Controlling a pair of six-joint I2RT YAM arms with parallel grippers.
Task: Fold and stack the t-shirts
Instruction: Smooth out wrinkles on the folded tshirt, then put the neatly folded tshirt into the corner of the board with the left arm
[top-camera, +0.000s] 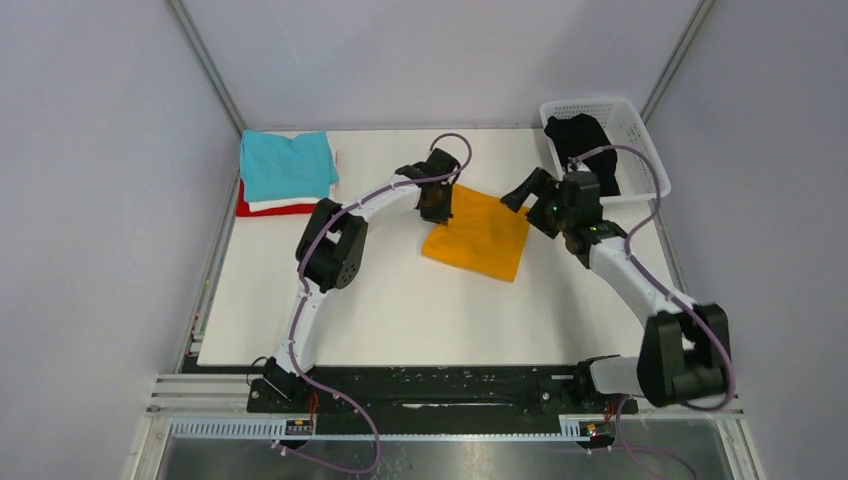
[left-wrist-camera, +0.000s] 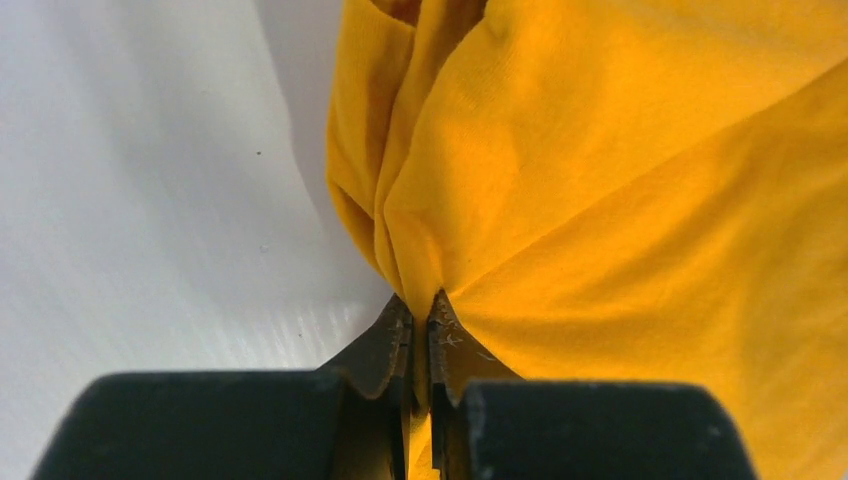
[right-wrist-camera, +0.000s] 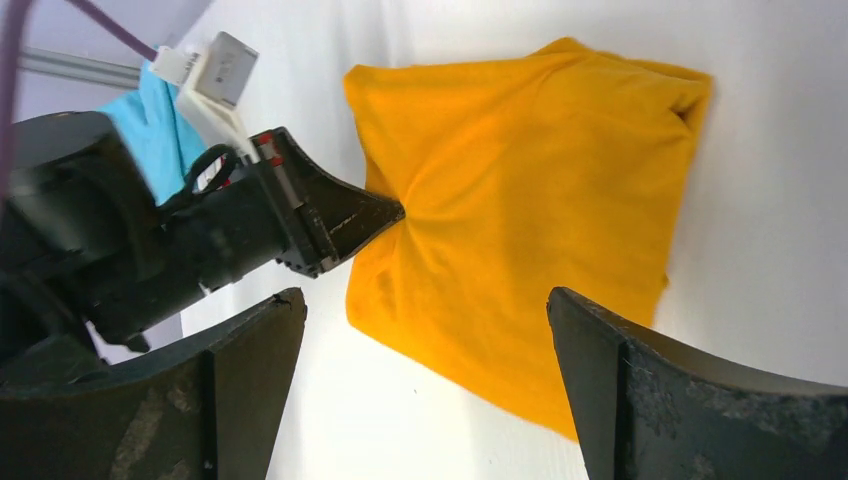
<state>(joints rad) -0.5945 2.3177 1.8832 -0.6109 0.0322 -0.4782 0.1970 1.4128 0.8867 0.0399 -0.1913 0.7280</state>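
Note:
The folded mustard-orange t-shirt (top-camera: 480, 235) lies mid-table. My left gripper (top-camera: 437, 205) is shut on its left edge; in the left wrist view the cloth (left-wrist-camera: 620, 190) bunches between the closed jaws of that gripper (left-wrist-camera: 420, 310). My right gripper (top-camera: 520, 192) is open and empty, just off the shirt's far right corner; the right wrist view shows its fingertips (right-wrist-camera: 270, 330) spread wide above the shirt (right-wrist-camera: 520, 210), with the left gripper (right-wrist-camera: 385, 212) pinching the shirt's edge. A stack of teal (top-camera: 287, 163), white (top-camera: 280, 205) and red (top-camera: 262, 211) shirts sits at the far left. The black shirt (top-camera: 585, 145) lies in the basket.
The white lattice basket (top-camera: 632, 118) stands at the far right corner of the white table (top-camera: 380, 310). Grey walls close in on both sides. The arm bases sit on the rail at the near edge.

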